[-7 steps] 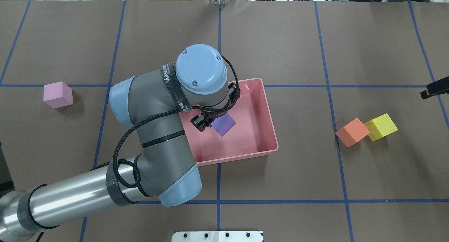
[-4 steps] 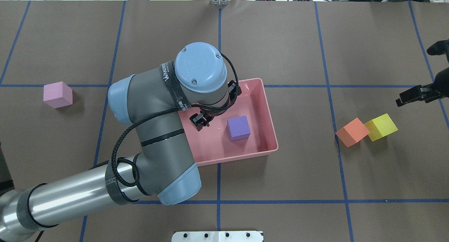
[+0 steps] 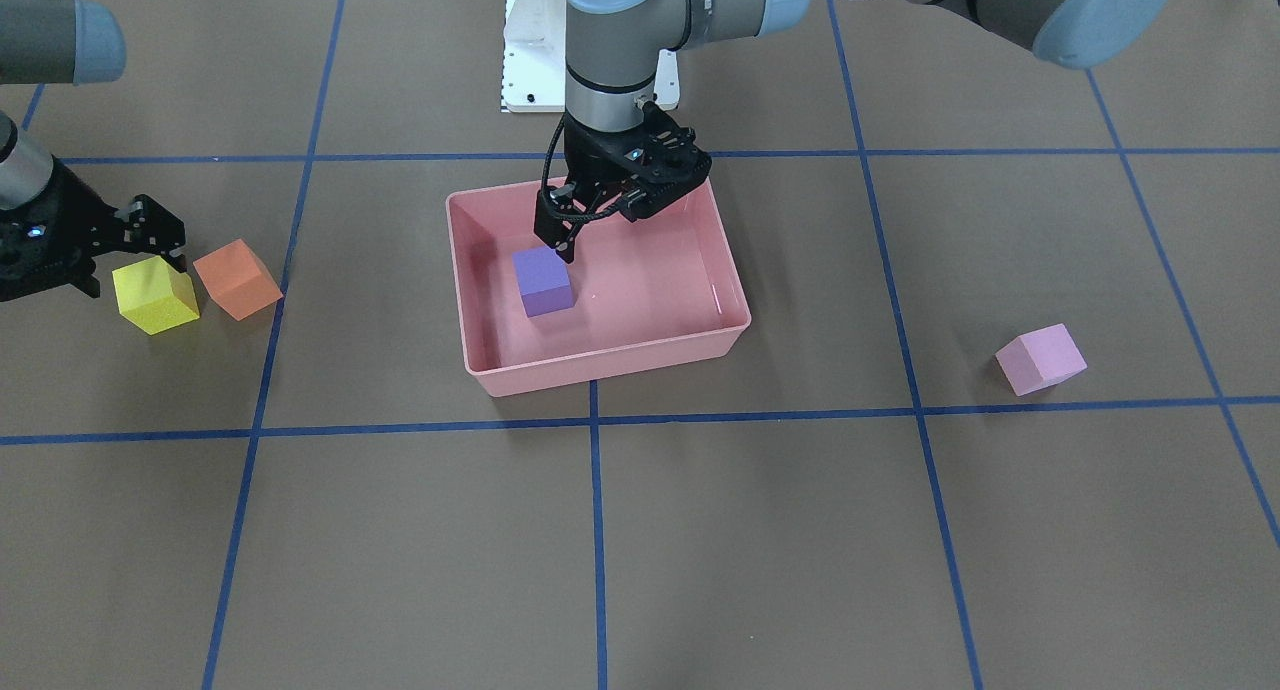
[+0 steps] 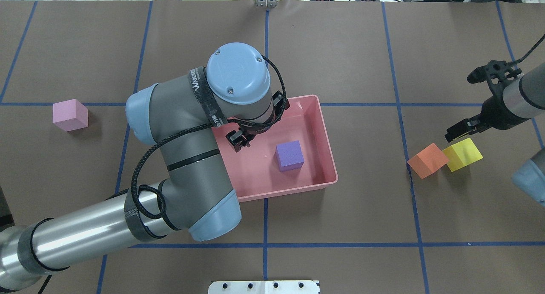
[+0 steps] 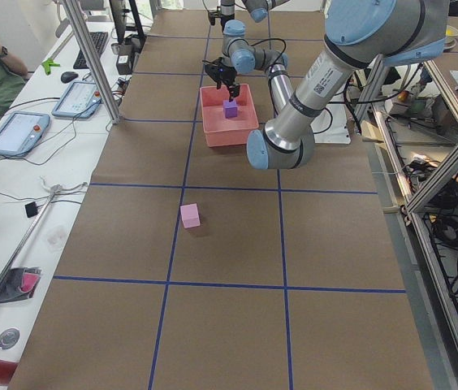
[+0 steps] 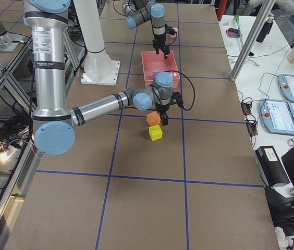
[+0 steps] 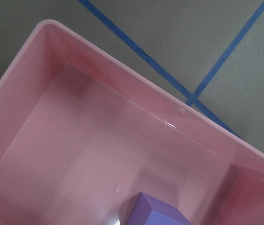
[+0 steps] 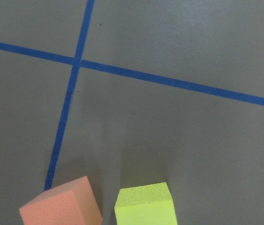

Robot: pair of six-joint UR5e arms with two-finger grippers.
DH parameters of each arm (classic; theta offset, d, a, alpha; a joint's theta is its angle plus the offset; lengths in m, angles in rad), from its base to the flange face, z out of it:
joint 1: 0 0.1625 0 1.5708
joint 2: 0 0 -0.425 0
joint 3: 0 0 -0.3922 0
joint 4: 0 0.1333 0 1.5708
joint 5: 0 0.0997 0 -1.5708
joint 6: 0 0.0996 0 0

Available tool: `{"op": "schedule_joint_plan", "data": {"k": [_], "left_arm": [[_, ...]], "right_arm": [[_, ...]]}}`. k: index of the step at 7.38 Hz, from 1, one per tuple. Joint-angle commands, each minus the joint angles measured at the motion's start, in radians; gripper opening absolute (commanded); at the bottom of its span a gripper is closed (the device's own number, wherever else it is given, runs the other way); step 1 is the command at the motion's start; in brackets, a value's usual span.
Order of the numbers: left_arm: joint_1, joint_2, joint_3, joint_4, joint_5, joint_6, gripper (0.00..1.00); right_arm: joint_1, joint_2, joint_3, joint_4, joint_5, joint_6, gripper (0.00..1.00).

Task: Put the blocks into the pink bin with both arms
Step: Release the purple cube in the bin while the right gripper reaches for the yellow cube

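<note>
1. Front-facing: left gripper (image 3: 600, 232) hangs over the pink bin (image 3: 610, 362), fingers spread, holding nothing. Purple block (image 3: 542, 282) sits flat on the bin floor, just under one fingertip. Right gripper (image 3: 125, 262) is spread wide and empty, low over the yellow block (image 3: 155, 298).
2. Overhead: yellow block nearly touches the orange block (image 4: 428, 160). The pair lies on the right of the table (image 4: 340, 208), well apart from the bin. Pink block (image 4: 70, 114) sits alone at far left, well apart from the bin.
3. Exterior left: pink block lies near, bin far. The left arm is the nearer one to it.
4. Exterior right: right gripper stands just above the orange-yellow pair, with the bin beyond.
5. Left wrist: bin interior and a corner of the purple block; no fingers in shot.
6. Right wrist: yellow block at the bottom edge, near centre, orange to its left. Judgement: yellow is the right arm's next pick. It is a cube, so no long axis. The finger on the orange side has little room.
</note>
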Motion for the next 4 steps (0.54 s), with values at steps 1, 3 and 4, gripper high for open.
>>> {"op": "schedule_joint_plan", "data": {"k": [1, 3, 4], "left_arm": [[-0.002, 0.000, 0.000, 0.000, 0.000, 0.001, 1.00], [-0.002, 0.000, 0.000, 0.000, 0.000, 0.000, 1.00], [-0.002, 0.000, 0.000, 0.000, 0.000, 0.000, 1.00]], "right_arm": [[-0.010, 0.002, -0.044, -0.003, -0.001, -0.097, 1.00], [-0.011, 0.014, -0.076, -0.006, -0.003, -0.141, 1.00], [-0.010, 0.016, -0.090, -0.001, -0.001, -0.144, 1.00]]}}
